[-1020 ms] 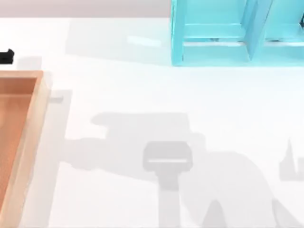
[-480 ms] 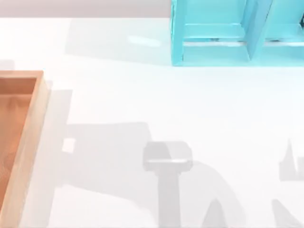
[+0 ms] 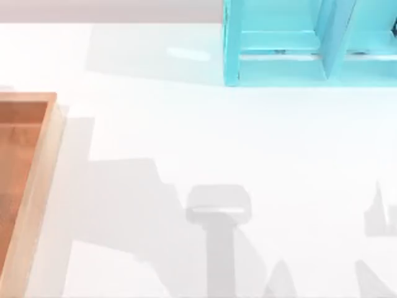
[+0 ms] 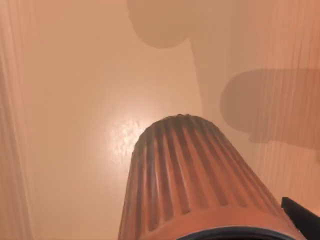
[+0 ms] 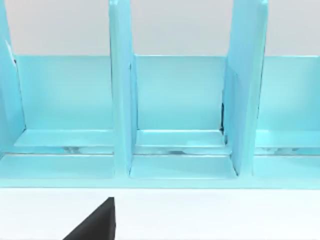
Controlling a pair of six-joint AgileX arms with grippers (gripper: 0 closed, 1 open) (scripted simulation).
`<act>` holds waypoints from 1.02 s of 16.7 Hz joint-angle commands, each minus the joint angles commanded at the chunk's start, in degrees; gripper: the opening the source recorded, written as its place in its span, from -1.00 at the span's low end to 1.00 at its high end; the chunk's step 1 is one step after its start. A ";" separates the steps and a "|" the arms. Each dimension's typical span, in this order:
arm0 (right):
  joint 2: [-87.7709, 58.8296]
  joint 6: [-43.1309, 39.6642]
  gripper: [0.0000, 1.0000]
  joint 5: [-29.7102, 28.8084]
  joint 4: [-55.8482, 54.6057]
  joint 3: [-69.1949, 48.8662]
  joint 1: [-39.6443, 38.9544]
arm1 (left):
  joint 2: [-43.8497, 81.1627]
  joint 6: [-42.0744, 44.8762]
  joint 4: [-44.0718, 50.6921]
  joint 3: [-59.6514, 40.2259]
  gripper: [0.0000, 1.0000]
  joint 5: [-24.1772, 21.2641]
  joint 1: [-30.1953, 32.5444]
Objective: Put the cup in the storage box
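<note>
The broad grey shadow on the bench [image 3: 186, 124] had slid toward the box side and forward since half a second earlier, and the small bright patch that lay in it beside the storage box [image 3: 38, 186] was gone; the dark tip seen near the box's far corner a second earlier had also left the top view.

In the left wrist view the cup [image 4: 195, 185] sat right under the left hand, ribbed sides running away from the camera with its narrower base farthest off, over the orange-brown floor of the box [image 4: 75, 100]. A dark finger [image 4: 302, 217] showed at the cup's rim, just beside it. Whether the left hand was gripping the cup or spread wide I could not tell. The cup's rounded shadow fell on the floor beyond it.

The right hand's dark finger [image 5: 95, 222] hung over the white bench, facing the cyan shelf frame [image 5: 122, 115] with its upright dividers; its spread could not be told.
</note>
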State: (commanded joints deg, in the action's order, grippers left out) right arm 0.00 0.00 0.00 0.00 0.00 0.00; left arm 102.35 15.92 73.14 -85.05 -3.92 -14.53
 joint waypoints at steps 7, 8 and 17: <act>0.00 0.00 1.00 0.00 0.00 0.00 0.00 | 0.10 0.23 -3.73 3.72 -1.00 -0.05 -0.27; 0.00 0.00 1.00 0.00 0.00 0.00 0.00 | 0.10 0.23 -3.73 3.72 -0.85 -0.05 -0.27; 0.00 0.00 1.00 0.00 0.00 0.00 0.00 | 0.10 0.23 -3.73 3.72 0.51 -0.05 -0.27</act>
State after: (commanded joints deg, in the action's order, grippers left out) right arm 0.00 0.00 0.00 0.00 0.00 0.00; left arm 102.46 16.16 69.41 -81.33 -3.97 -14.80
